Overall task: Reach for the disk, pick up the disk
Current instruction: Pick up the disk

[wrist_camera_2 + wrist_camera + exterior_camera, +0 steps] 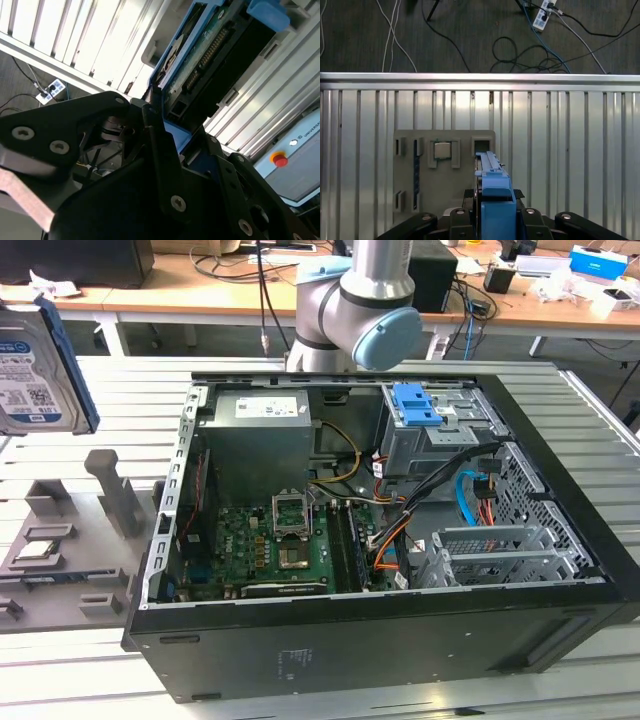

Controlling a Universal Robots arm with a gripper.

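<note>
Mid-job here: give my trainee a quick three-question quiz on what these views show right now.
1. True or false: the disk hangs clear above the grey holder.
2. What grips the disk? A) a person's hand B) the fingers C) a strap
3. What colour is the rail along the disk's edge?
Key: 1 true; 2 B; 3 blue.

Wooden desks (170, 298) are standing along the back, a ribbed aluminium tabletop (110, 400) is catching bright light, and cables (512, 39) and a power strip (541, 15) are lying on dark floor (350, 40).
</note>
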